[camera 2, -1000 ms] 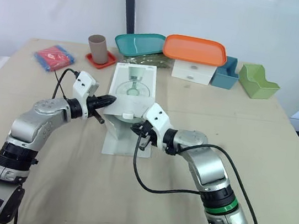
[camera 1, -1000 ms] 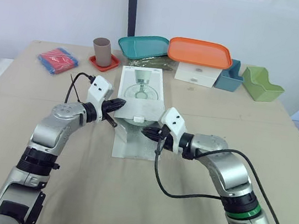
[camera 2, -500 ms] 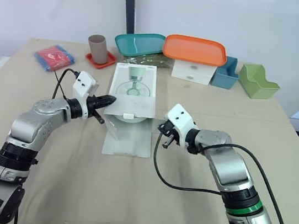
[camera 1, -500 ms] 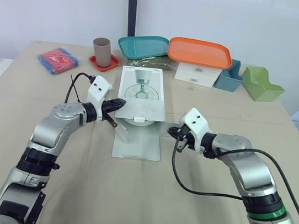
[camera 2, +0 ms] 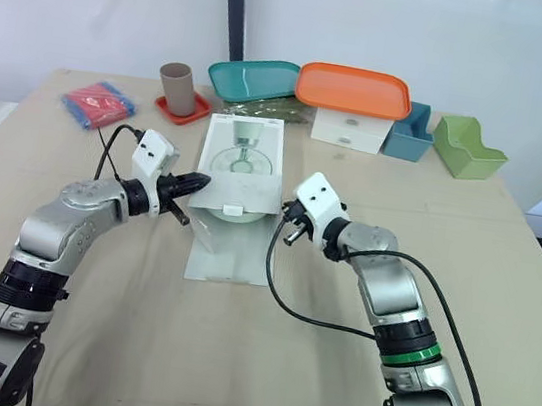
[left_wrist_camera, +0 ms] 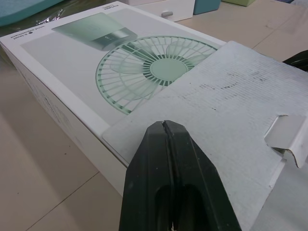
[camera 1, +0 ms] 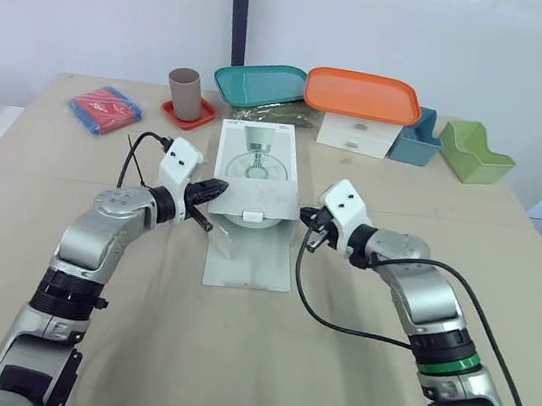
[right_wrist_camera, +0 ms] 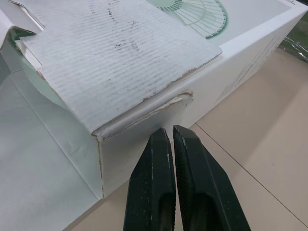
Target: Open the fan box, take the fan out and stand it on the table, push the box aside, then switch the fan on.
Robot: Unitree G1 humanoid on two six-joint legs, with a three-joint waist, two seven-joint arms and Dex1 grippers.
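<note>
The fan box is laid flat in the middle of the surface, with its near end opened. One flap is folded back over the top and a lower flap is spread on the surface. The fan is seen inside the open end. The left hand is held closed and empty at the box's left near corner. The right hand is likewise closed on nothing, just beside the right near corner.

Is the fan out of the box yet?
No, the fan sits inside the open near end of the box, under the folded-back flap.
</note>
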